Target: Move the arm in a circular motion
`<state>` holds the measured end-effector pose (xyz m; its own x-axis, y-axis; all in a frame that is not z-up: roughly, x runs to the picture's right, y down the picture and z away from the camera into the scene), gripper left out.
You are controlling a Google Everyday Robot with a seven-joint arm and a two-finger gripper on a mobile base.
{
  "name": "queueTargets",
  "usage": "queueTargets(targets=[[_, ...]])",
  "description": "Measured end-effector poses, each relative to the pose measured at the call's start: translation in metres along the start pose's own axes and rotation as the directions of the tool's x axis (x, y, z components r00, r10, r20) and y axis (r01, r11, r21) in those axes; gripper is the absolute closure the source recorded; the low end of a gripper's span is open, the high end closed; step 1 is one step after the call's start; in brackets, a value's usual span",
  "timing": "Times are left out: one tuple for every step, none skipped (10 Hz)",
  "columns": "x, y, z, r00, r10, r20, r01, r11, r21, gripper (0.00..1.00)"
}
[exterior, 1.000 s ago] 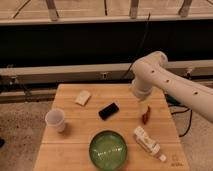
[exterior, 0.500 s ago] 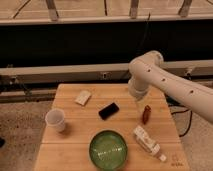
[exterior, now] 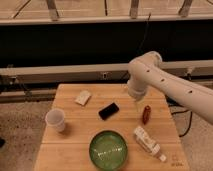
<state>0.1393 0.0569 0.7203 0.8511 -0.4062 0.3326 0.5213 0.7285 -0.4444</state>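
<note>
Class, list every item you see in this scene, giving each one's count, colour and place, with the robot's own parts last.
table: one, light wood, centre of view
cup: one, white, table's left side
bowl: one, green, front middle
flat slab: one, black, table centre
packet: one, pale, rear left
small bottle: one, dark red, right side
lying bottle: one, white, front right
arm: one, white with dark dots, reaching in from the right
gripper: one, pale, pointing down over the table beside the small bottle

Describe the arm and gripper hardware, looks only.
Large white arm of thick rounded tube segments, with a row of small dark dots along the forearm. Narrow pale gripper at its end, above the light wooden table, near a small dark red object.
</note>
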Motion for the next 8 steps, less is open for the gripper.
queueTargets(targets=[[-0.002, 0.000, 0.001, 1.000, -0.004, 0.006, 0.004, 1.000, 0.000, 0.20], [0.000, 0.004, 0.001, 1.000, -0.002, 0.012, 0.002, 1.000, -0.001, 0.20], [0.003, 0.007, 0.001, 1.000, 0.001, 0.015, -0.001, 1.000, 0.000, 0.20], [0.003, 0.008, 0.002, 1.000, -0.002, 0.021, 0.002, 1.000, -0.001, 0.20], [0.002, 0.008, 0.002, 1.000, -0.008, 0.025, 0.008, 1.000, 0.000, 0.20], [0.005, 0.010, 0.003, 1.000, -0.011, 0.029, 0.011, 1.000, -0.001, 0.20], [0.011, 0.014, 0.003, 0.999, -0.018, 0.031, 0.018, 1.000, -0.002, 0.20], [0.014, 0.017, 0.003, 0.999, -0.023, 0.032, 0.023, 1.000, -0.005, 0.20]])
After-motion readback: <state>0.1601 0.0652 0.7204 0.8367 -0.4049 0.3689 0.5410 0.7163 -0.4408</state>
